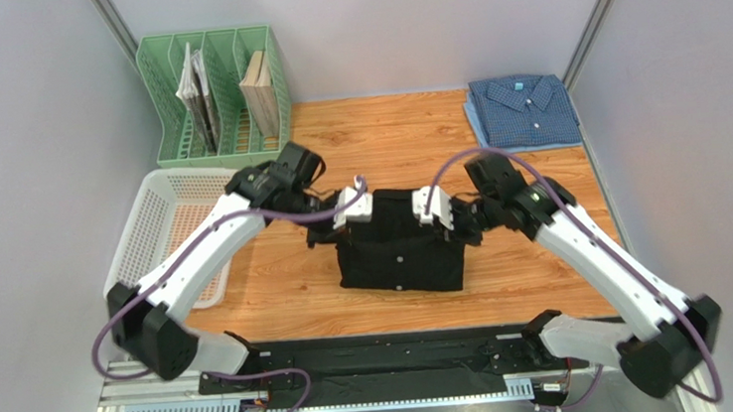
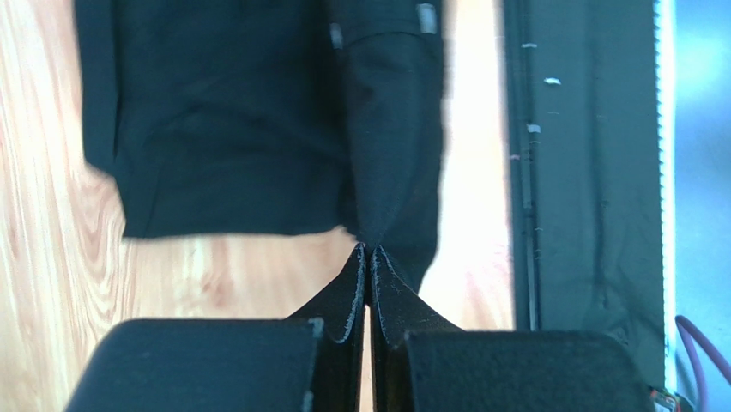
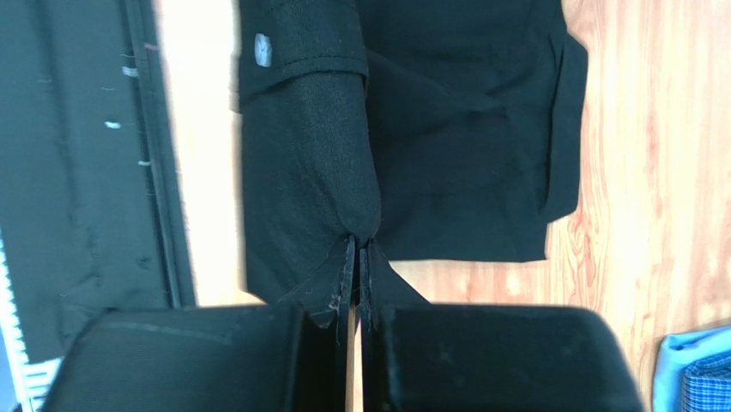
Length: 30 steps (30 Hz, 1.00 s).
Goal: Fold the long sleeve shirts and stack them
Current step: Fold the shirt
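Fabric of the black shirt (image 1: 403, 258) is pinched in both grippers: we see the left gripper (image 2: 367, 251) closed tight on its left side at 9 o'clock, and the right gripper (image 3: 356, 245) closed tight on its right side at 3 o'clock. We find this shirt folded in the middle of the wooden table (image 1: 288, 283), with the blue checked shirt (image 1: 520, 111) lying folded well apart toward 1 o'clock.

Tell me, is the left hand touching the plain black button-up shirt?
Touching. The left wrist view shows the left hand shut, with a fold of the plain black button-up shirt pinched at its tip.
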Available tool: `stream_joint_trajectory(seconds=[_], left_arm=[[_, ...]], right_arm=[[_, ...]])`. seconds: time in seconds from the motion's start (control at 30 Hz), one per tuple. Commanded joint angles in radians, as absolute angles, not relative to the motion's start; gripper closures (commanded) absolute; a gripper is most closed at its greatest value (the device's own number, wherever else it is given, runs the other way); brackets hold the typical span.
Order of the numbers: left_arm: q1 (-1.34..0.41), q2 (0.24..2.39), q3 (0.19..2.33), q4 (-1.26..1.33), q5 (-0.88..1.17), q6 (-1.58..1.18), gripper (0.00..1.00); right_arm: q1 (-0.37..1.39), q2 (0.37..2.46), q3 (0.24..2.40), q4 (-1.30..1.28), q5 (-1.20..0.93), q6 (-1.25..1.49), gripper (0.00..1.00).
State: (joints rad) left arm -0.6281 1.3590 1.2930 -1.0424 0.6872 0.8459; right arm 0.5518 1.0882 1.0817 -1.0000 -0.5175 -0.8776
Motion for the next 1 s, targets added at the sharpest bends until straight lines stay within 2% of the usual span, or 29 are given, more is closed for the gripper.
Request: stream_joint_trajectory(seconds=[0.0, 0.23, 0.37, 0.47, 0.67, 0.77, 0.8, 0.87, 0.9, 0.97], left_arm=[[-0.534, 1.661, 1.499, -1.152, 0.726, 0.873, 1.00], [-0.473, 2.064, 1.724, -1.105, 0.628, 0.769, 1.00], [-0.459, 2.213, 1.834, -1.130, 0.615, 0.684, 0.99], [-0.460, 2.215, 1.835, -1.138, 0.643, 0.643, 0.99], [-0.460, 2.055, 1.580, -1.083, 0.664, 0.603, 1.00], [-0.462, 1.949, 1.427, -1.065, 0.718, 0.581, 1.00], [-0.460, 1.921, 1.407, -1.063, 0.735, 0.590, 0.94], [-0.460, 1.831, 1.372, -1.042, 0.772, 0.594, 0.81], [-0.460, 1.800, 1.346, -1.023, 0.778, 0.600, 0.72], [-0.462, 1.728, 1.338, -0.988, 0.785, 0.621, 0.63]], right_arm=[[0.447, 1.388, 1.224, -1.022, -0.558, -0.985, 1.00], [0.325, 1.862, 1.429, -0.993, -0.574, -0.944, 1.00], [0.308, 1.948, 1.428, -0.939, -0.566, -0.913, 1.00], [0.316, 1.948, 1.382, -0.891, -0.561, -0.899, 1.00], [0.374, 1.850, 1.231, -0.829, -0.574, -0.844, 0.98], [0.379, 1.758, 1.157, -0.816, -0.610, -0.795, 0.83], [0.376, 1.734, 1.151, -0.824, -0.626, -0.758, 0.72], [0.361, 1.668, 1.154, -0.859, -0.646, -0.715, 0.59], [0.351, 1.651, 1.184, -0.874, -0.675, -0.689, 0.47], [0.308, 1.625, 1.225, -0.917, -0.715, -0.618, 0.42]])
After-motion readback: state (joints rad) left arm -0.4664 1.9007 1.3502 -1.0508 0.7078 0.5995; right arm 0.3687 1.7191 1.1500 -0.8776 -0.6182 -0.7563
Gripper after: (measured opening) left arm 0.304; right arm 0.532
